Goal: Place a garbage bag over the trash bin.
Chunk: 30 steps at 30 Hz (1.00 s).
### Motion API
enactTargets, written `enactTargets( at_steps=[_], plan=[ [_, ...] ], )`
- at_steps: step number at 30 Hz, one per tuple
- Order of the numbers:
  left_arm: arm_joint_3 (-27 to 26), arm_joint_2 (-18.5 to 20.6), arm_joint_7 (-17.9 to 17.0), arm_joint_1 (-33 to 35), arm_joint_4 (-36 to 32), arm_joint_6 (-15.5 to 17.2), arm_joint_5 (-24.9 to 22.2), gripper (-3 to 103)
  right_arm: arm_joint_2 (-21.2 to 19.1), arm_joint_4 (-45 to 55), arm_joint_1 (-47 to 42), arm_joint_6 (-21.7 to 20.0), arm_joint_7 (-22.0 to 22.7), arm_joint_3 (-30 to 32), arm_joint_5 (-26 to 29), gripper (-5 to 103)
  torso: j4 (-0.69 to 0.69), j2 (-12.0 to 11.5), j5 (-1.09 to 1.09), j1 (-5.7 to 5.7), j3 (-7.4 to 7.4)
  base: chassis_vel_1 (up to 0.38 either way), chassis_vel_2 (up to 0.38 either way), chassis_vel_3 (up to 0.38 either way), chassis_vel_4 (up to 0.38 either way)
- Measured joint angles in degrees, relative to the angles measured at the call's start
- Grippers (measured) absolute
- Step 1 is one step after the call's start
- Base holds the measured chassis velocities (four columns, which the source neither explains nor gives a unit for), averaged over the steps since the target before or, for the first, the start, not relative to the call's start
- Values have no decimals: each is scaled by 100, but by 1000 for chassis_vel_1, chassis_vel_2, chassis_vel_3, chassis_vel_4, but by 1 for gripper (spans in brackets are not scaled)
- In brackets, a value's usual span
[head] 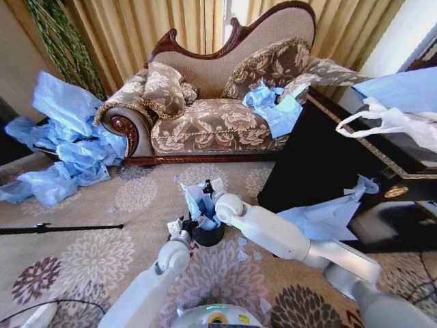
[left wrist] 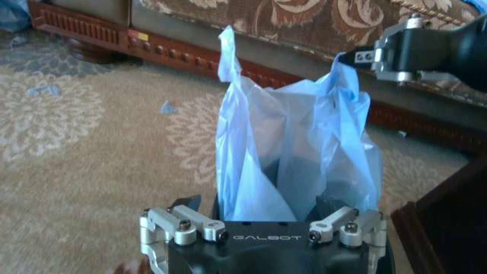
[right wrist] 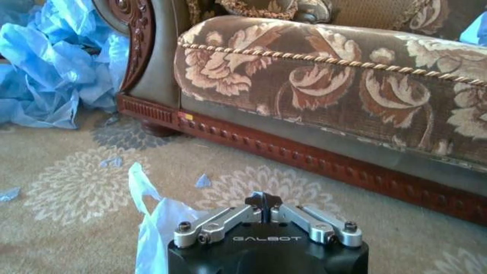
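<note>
The small black trash bin stands on the patterned carpet in front of the sofa. The light-blue garbage bag rises out of its mouth, crumpled and upright. My right gripper is above the bin, shut on the bag's top edge, fingers pressed together. My left gripper sits at the bin's near left side, open, with the bag's lower part between its spread fingers.
A floral sofa with blue bags on its seat stands behind. Heaps of blue bags lie on the floor at left. A dark wooden table at right carries a white handled bag. A black rod lies at left.
</note>
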Motion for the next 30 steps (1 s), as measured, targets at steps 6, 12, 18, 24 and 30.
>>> enactTargets(
  at_steps=[6,12,18,24,30],
  plan=[
    [36,-81,-34,-176,201,-4,0,94,75,-4,16,3,76,-62,46,0,0,0,0,0,0,0,0,0,0],
    [22,-43,-120,-50,186,-1,-15,75,117,-27,21,10,92,-79,54,0,2,0,0,0,-1,0,0,0,0],
    [6,-92,-132,-73,268,-2,-82,59,187,-63,34,16,112,-106,53,0,0,0,0,0,-1,0,0,0,0],
    [7,-120,-125,-106,293,4,-141,43,243,-85,50,21,152,-109,85,0,0,0,0,0,-1,0,0,0,0],
    [-57,-74,-110,-56,288,-31,-163,27,270,-90,61,32,199,-109,91,0,1,0,0,-1,-1,0,0,0,0]
  ],
)
